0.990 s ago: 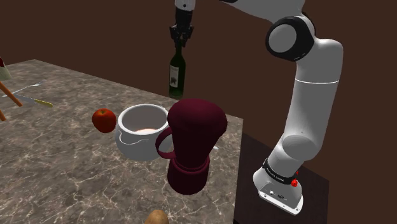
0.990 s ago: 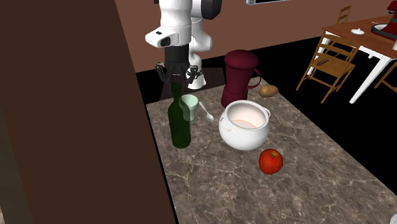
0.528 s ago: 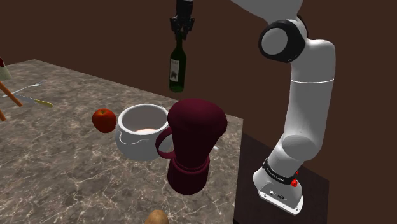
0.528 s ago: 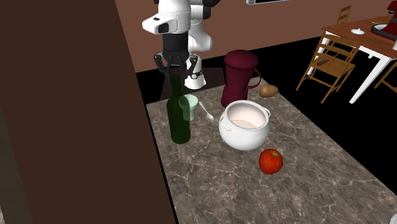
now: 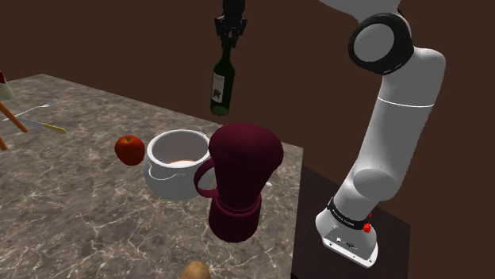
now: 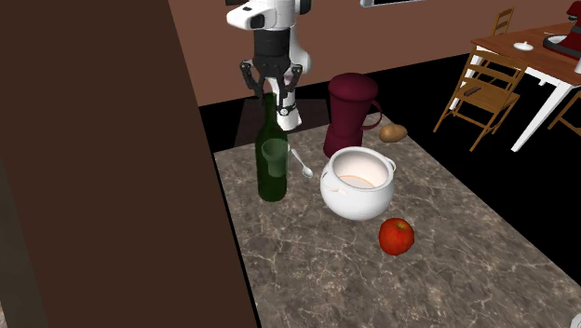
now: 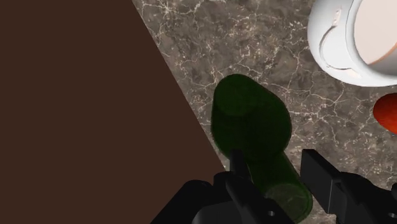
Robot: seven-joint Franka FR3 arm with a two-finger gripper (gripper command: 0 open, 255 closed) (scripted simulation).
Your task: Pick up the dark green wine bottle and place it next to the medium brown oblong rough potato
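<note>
The dark green wine bottle [image 5: 223,83] hangs by its neck from my gripper [image 5: 231,36], slightly tilted, above the far edge of the marble counter [image 5: 71,198]. In the second exterior view the bottle [image 6: 272,158] is under the gripper [image 6: 272,88], in front of a pale green cup [image 6: 278,149]. From the wrist, the black fingers [image 7: 238,170] clasp the bottle [image 7: 251,124] just below its mouth. The brown potato [image 6: 392,132] lies beyond the maroon pitcher [image 6: 352,112], near the counter's edge, and also shows as a potato [image 5: 196,271] by the shoulder view's lower edge.
A white pot [image 6: 358,182] and a red apple [image 6: 396,236] sit mid-counter, a spoon [image 6: 303,166] beside the cup. The tall maroon pitcher [image 5: 238,178] stands between bottle and potato. A brown wall [image 6: 102,158] borders the counter's side. Wooden chairs [image 6: 479,93] stand far off.
The gripper has raised the bottle off the counter and carried it toward the second exterior view's right, in front of the cup. The arm's upper joints swung with it.
</note>
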